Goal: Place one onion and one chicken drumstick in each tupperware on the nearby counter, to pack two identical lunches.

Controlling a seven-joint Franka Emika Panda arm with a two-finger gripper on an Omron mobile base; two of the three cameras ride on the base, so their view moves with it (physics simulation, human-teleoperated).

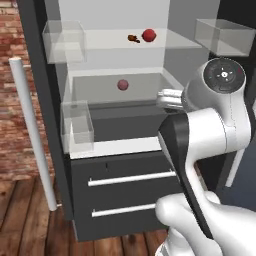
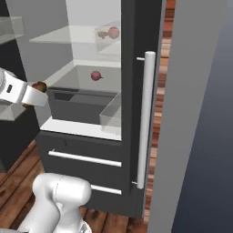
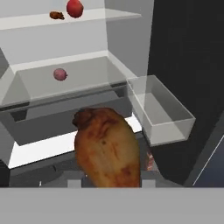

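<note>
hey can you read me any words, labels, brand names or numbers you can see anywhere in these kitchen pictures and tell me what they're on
None: no readable text on the fridge shelves, clear bins, drawers or door handle.
The round dark cap on the arm carries small marks, too small to read.

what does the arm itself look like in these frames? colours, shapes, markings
The arm is made of glossy white rounded shells with bulbous joints. One link has a dark grey, nearly black flat side panel. The joint nearest the top carries a round dark cap with small white markings and a red dot. The link toward the hand is lighter grey-white. No cables visible.
</note>
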